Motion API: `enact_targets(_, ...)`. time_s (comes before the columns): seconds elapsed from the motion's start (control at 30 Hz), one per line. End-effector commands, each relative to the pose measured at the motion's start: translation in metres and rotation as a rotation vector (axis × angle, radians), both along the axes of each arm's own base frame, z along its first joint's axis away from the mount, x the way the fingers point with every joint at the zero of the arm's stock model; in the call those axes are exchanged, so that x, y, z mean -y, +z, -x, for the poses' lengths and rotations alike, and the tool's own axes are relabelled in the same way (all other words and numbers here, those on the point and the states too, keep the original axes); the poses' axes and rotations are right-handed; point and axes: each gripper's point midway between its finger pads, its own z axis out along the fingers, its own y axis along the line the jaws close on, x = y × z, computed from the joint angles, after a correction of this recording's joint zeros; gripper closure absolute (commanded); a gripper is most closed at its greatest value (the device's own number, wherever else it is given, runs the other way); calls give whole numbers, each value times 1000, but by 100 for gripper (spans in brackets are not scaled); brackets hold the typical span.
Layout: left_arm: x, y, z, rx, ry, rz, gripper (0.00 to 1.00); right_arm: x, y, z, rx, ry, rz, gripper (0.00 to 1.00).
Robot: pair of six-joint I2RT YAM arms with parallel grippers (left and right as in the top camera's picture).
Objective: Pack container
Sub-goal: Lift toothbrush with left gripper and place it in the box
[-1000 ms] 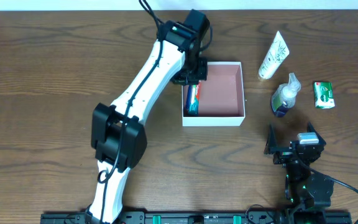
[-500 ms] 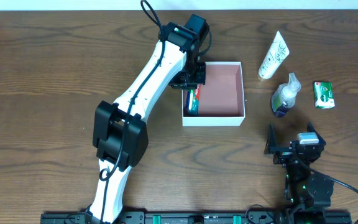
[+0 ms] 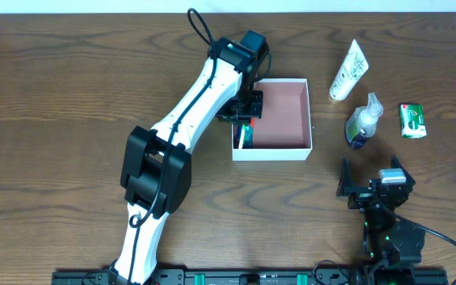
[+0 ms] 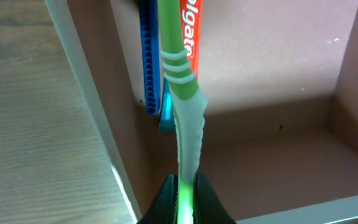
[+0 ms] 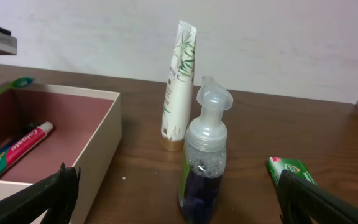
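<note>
- The left claw (image 4: pixel 182 208) is clenched on the end of the handle of a green toothbrush (image 4: pixel 182 93). Seen from the left wrist, the brush runs from the claw toward 12 o'clock.
- Seen from above, this claw (image 3: pixel 244 119) is over the 9 o'clock side of the container (image 3: pixel 287 111), just inside its white wall.
- Under the brush, a toothpaste tube (image 4: pixel 189 31) with red and white print lies on the pink floor along that wall. I cannot tell if the brush touches it.
- A blue ribbed piece (image 4: pixel 149 56) is just beside the toothpaste tube, between it and the wall.
- The container stands on the table (image 3: pixel 54 119), a little toward 12 o'clock from the middle, with most of its floor bare.
- From the container, a white tube (image 3: pixel 348 71) with a leaf print is at 2 o'clock. It stands upright on its cap.
- A pump bottle (image 3: pixel 362 123) with dark purple liquid is at 3 o'clock, near the container but apart from it.
- A green packet (image 3: pixel 412 120) lies past the bottle, also at 3 o'clock.
- The right claw (image 3: pixel 370 178) is at 4 o'clock from the container, released, with its fingers wide apart and nothing between them. It points toward the bottle.
</note>
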Motion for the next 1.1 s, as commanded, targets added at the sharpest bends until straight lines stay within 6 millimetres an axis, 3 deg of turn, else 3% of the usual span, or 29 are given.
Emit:
enact_targets(0.0, -3, -11, 1, -17, -9, -21, 92, -3, -1, 0, 1, 12, 12, 1)
enact_targets(0.33, -1, -12, -2, -2, -10, -12, 89, -3, -1, 0, 1, 12, 12, 1)
enact_targets(0.7, -1, -12, -2, 21, -161, -2, 89, -3, -1, 0, 1, 12, 12, 1)
enact_targets(1.07, 3, -12, -9, 51, -161, 12, 89, -3, -1, 0, 1, 12, 12, 1)
